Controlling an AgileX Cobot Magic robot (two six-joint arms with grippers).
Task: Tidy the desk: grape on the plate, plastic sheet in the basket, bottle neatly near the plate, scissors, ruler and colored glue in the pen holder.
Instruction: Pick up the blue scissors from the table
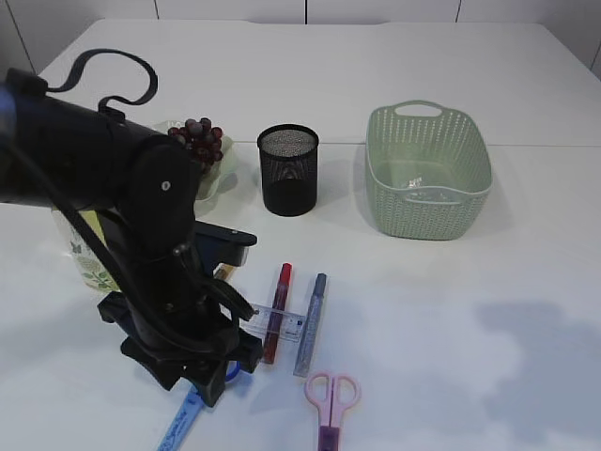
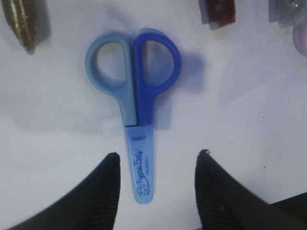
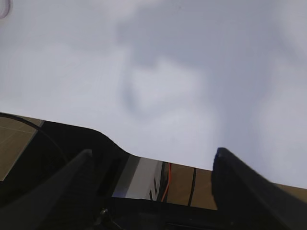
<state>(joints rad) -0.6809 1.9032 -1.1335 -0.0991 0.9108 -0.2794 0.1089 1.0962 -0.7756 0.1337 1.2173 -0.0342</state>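
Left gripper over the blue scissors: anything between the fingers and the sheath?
Nothing visible. In the left wrist view the left gripper is open, its fingertips on either side of the blue scissors, sheathed blade end in the gap, only bare table around it.

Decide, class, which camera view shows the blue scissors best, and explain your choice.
The left wrist view: the blue scissors lie whole on the table, handles and sheathed blades plain. The exterior view shows only the sheath and part of a handle loop under the left arm. The right wrist view shows none of them.

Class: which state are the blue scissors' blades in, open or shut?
Shut: the blue scissors lie flat, handles together, blades inside one cover.
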